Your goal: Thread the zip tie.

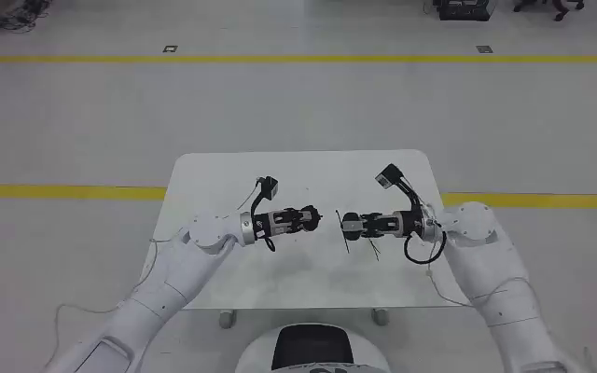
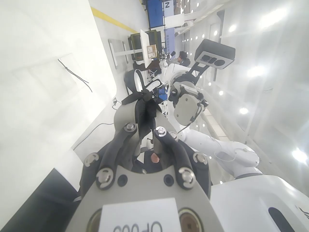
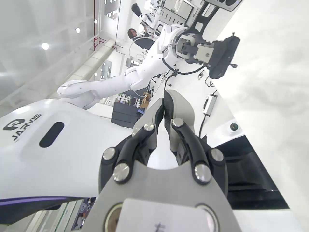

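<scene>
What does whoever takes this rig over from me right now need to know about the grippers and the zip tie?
Left gripper: shut, raised over the table.
Right gripper: shut, with a black strip that looks like the zip tie sticking out crosswise at its tips, facing the left one across a small gap.
Loose ties: lying on the table by the right arm.
Done: apparently one tie picked up.
Left: the threading itself; I see no closed loop.
</scene>
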